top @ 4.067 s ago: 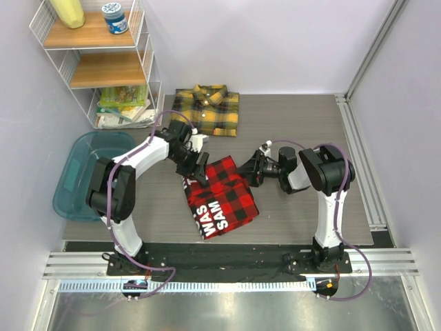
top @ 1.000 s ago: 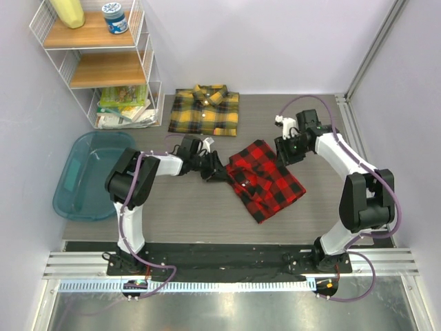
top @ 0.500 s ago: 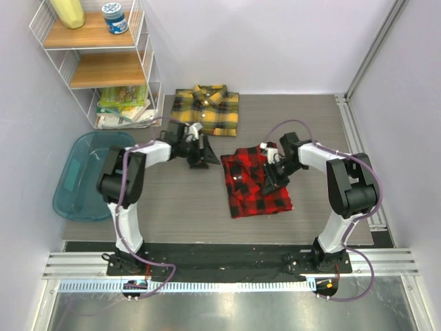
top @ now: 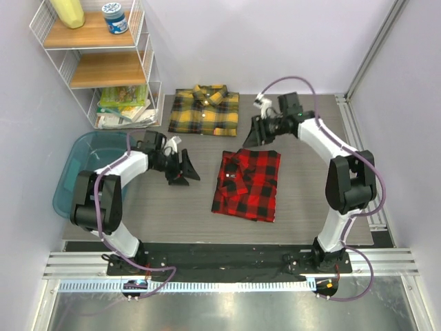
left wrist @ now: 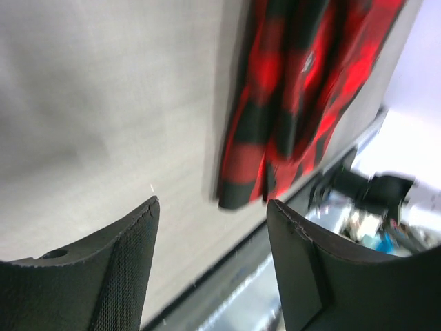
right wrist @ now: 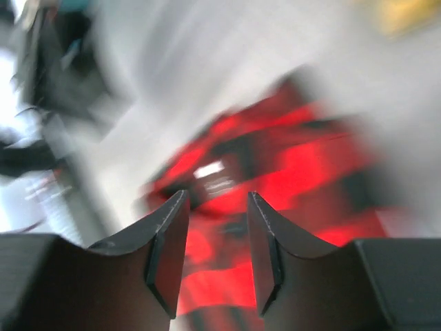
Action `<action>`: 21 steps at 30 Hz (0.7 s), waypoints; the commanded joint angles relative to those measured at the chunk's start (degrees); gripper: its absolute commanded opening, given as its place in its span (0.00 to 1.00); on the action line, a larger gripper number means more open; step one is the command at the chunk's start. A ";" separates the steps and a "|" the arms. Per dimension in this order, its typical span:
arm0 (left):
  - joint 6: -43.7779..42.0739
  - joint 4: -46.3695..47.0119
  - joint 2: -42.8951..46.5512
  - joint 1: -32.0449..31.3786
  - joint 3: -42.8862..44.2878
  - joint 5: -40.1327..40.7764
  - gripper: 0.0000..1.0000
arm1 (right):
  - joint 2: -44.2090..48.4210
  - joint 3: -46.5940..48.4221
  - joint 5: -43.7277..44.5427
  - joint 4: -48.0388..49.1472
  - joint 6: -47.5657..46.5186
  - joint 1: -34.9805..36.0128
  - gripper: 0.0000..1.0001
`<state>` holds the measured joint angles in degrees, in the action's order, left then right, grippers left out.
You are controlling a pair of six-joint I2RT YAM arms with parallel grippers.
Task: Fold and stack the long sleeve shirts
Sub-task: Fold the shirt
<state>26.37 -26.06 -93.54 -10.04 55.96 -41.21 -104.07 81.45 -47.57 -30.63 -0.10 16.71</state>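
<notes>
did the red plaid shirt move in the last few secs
Yes. The red plaid shirt has shifted right, away from the teal tub, and its white lettering no longer shows.

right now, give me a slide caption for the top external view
Folded red-and-black shirt lies flat, left claw and right claw open near it; yellow-and-black shirt lies apart, unstacked.
</notes>
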 commanded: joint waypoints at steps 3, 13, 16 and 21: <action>-2.46 -3.56 -2.35 -8.92 -0.59 -3.79 0.66 | -8.77 6.00 17.15 -6.54 -15.36 -4.05 0.43; -6.23 -4.78 -14.80 -14.57 5.02 -2.02 0.53 | -7.47 -7.43 21.64 -9.80 -20.73 -4.76 0.40; -11.59 -9.61 -19.73 -14.57 10.56 -2.12 0.35 | -3.87 -12.53 19.80 -11.37 -19.95 -4.84 0.40; -18.72 -14.09 -26.07 -10.88 21.62 0.86 0.10 | 2.81 -19.04 9.99 -15.75 -18.36 -4.67 0.44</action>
<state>15.55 -36.62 -115.85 -24.16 70.17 -43.81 -105.78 66.70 -30.28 -38.44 -18.50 11.55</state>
